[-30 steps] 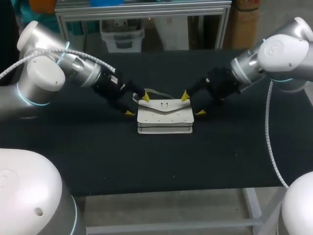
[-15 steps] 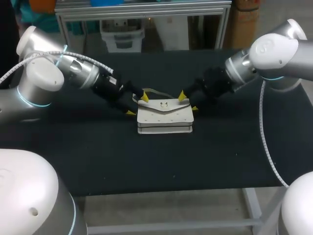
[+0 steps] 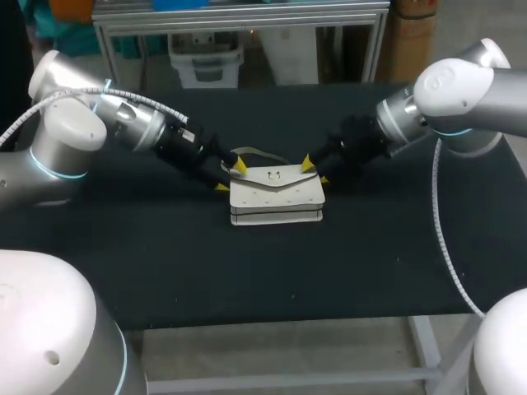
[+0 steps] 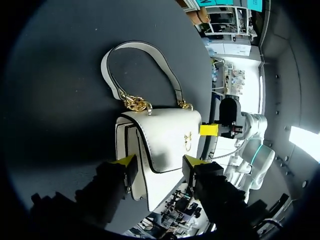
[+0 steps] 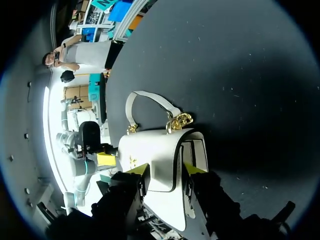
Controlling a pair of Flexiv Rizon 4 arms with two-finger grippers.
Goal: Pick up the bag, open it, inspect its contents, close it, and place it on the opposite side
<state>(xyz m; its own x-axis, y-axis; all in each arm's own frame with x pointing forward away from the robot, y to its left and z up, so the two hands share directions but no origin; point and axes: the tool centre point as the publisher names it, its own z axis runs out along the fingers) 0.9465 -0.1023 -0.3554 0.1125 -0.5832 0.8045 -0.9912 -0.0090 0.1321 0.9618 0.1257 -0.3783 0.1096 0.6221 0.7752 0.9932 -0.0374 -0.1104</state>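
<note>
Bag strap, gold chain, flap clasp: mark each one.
strap [image 4: 132, 45], left wrist view, top of its loop.
gold chain [image 5: 178, 121], right wrist view, bunched links at the strap's end.
flap clasp [image 3: 275, 174], head view, middle of the clasp.

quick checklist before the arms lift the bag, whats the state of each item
1. Flap shut on the bag: ok, it lies down over the front.
2. Left gripper at one end of the bag: ok.
3. Right gripper at the opposite end: ok.
4. Firm hold at both ends: cannot tell.
5. Strap clear of both grippers: ok, it lies on the table behind the bag.
</note>
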